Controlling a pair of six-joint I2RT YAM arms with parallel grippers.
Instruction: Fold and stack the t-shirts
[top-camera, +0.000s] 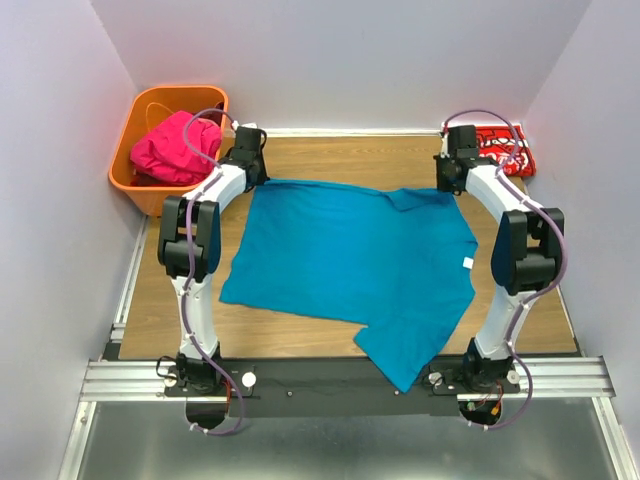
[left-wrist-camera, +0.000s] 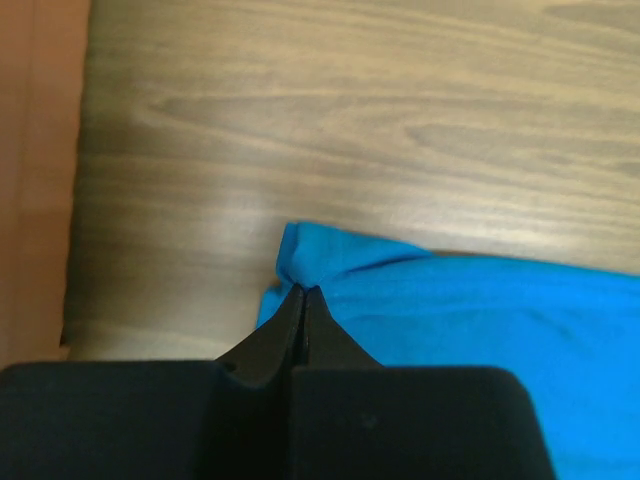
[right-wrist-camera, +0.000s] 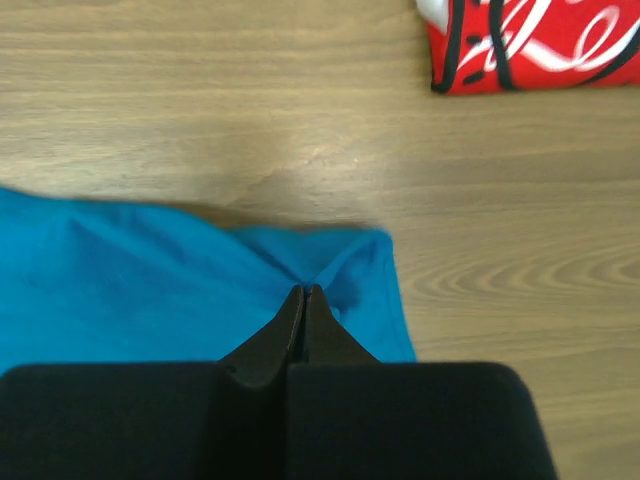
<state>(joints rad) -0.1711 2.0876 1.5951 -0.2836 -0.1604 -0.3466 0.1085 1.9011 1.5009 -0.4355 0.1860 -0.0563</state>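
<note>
Top view high above the near edge, facing down, both wrist views close, all sharing the teal-blue t-shirt (top-camera: 350, 260)

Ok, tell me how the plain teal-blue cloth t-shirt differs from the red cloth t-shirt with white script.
The plain teal-blue cloth t-shirt lies spread open mid-table; the red cloth t-shirt with white script sits folded compact at the far right corner. The left end effector and right end effector pinch the teal one's far corners; nothing touches the red one. Both rest on the wooden table.
</note>
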